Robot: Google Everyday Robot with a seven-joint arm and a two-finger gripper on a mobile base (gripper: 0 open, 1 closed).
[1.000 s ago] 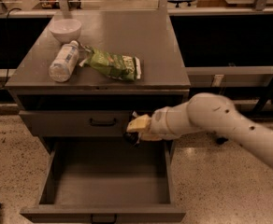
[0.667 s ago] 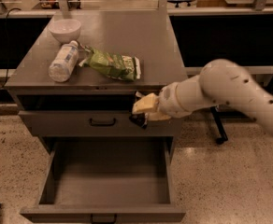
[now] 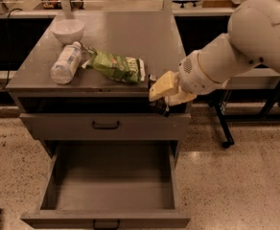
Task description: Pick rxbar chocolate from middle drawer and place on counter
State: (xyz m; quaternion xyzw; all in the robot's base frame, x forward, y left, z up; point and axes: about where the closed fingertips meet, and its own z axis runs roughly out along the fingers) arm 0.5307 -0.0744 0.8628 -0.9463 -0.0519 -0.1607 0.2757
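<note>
My gripper [image 3: 156, 95], with cream-coloured fingers [image 3: 162, 84], is at the front right edge of the counter [image 3: 130, 37], level with its top. It is shut on a small dark flat thing, the rxbar chocolate [image 3: 159, 108], whose ends show above and below the fingers. The middle drawer [image 3: 112, 176] is pulled wide open below, and its inside shows nothing in it. The shallower drawer [image 3: 105, 125] above it is shut.
On the counter are a white bowl [image 3: 67, 30] at the back left, a plastic bottle [image 3: 65, 63] lying on its side, and a crinkled green bag [image 3: 116, 66] near the front. My white arm [image 3: 236, 51] comes in from the right. A chair base [image 3: 225, 128] stands to the right on the speckled floor.
My gripper has risen with the bar from in front of the shallow drawer to the counter's front right edge. The arm has swung higher.
</note>
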